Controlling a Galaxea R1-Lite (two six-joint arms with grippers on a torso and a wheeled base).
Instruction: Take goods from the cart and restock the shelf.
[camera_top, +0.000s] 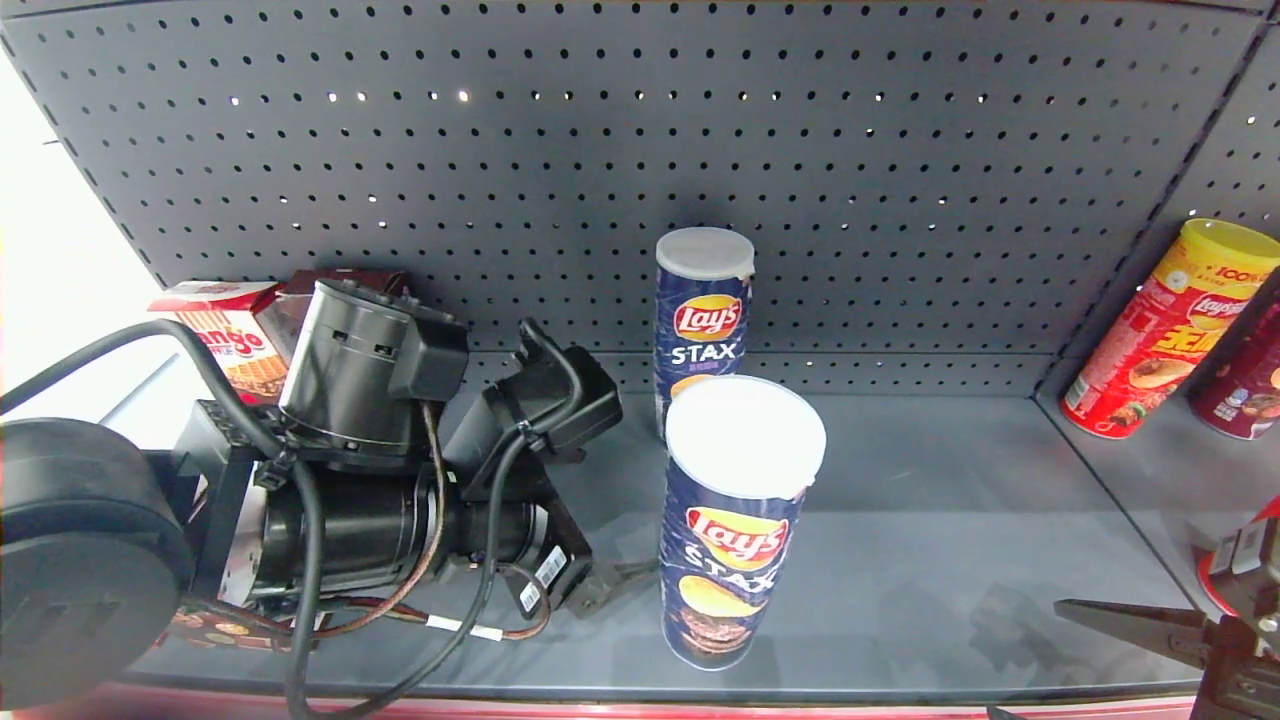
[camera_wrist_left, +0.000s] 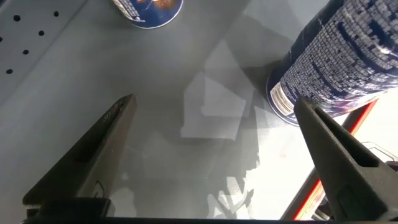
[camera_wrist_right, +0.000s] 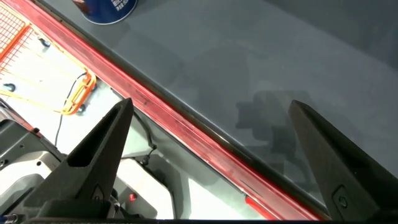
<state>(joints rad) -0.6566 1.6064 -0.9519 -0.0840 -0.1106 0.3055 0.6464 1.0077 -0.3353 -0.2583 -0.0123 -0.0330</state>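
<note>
Fingers (camera_wrist_left: 93, 155) of the left gripper (camera_wrist_left: 214, 101) are released, spread wide and low over the grey shelf (camera_top: 950, 520), gripping nothing. That gripper sits just left of the front can (camera_top: 735, 530); one fingertip is close to the can's base, and I can't tell whether it touches.

Front can: blue chip tube with a white lid, upright, near the shelf's red front lip (camera_wrist_right: 186, 118). Rear can (camera_top: 700, 320), same blue type, stands upright directly behind the front can, against the pegboard (camera_top: 640, 150). The two stand well apart; the gap between them is bare shelf.

Right gripper (camera_wrist_right: 211, 106) is also released, fingers wide apart with nothing held. It hangs well right of the front can, over the red lip, partly outside the shelf. The wrist view catches the front can's base at the frame edge.

Other stock:
- wafer box (camera_top: 225, 335) – well left of the front can, at the back, partly hidden by the left arm
- yellow-and-red can (camera_top: 1165, 330) and dark red can (camera_top: 1245, 385) – far right of the front can, in the next bay

Orange wire frame (camera_wrist_right: 18, 37) shows below the lip, on the front can's side of the right gripper.
</note>
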